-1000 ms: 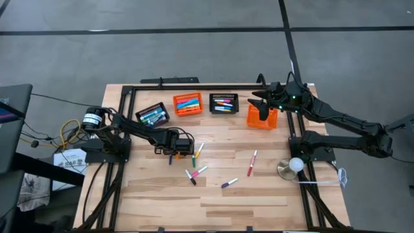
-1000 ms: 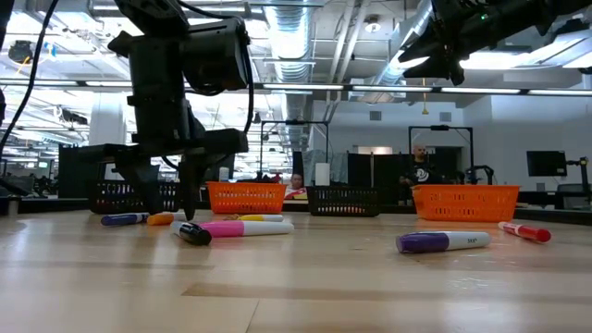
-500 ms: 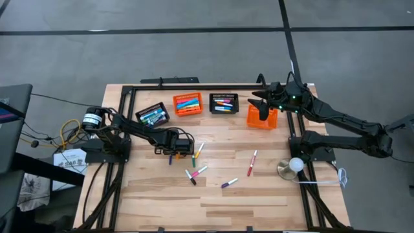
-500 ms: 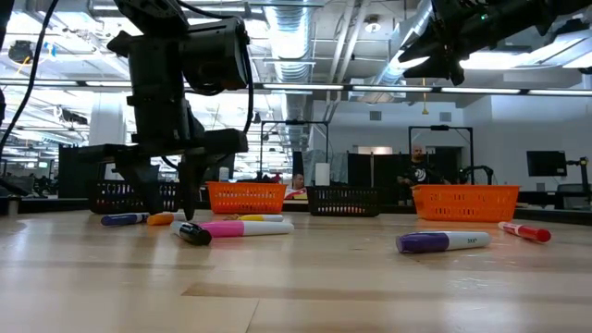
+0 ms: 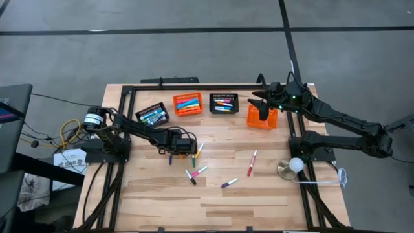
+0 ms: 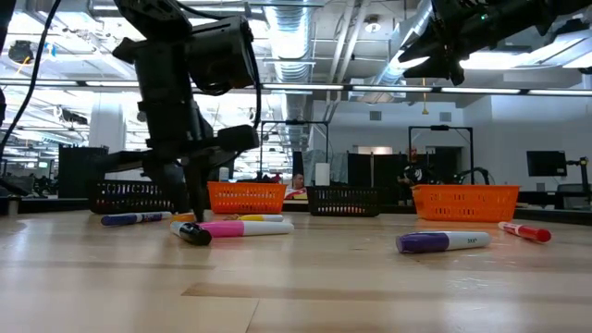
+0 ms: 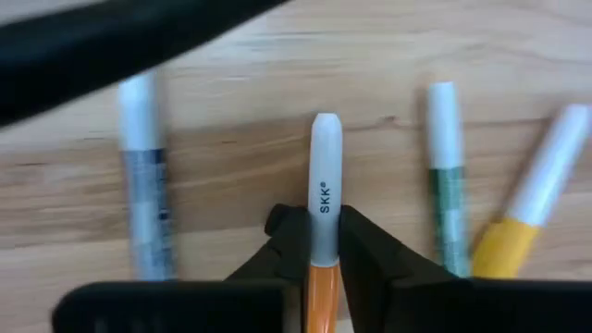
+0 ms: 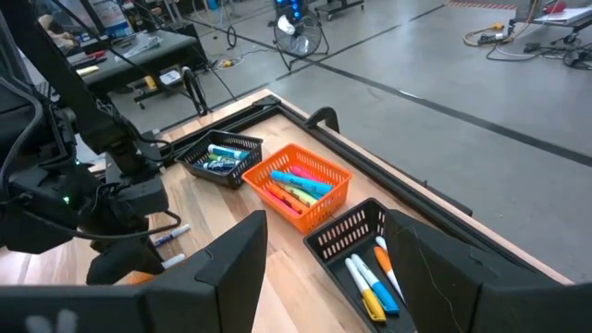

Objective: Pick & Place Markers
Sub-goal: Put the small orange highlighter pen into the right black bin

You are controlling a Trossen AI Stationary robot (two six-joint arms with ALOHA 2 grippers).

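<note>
Low over the table's (image 5: 259,194) middle-left, the left gripper (image 7: 324,242) clamps an orange marker (image 7: 323,217) among loose markers, while the right gripper (image 8: 324,268) hangs spread above the baskets

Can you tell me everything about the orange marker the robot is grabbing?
The orange marker is a thin pen with an orange body and a white cap printed "SKK". It looks like plastic. The left gripper pinches it between both dark fingers, cap pointing forward, low over the wooden table among other loose markers.
</note>
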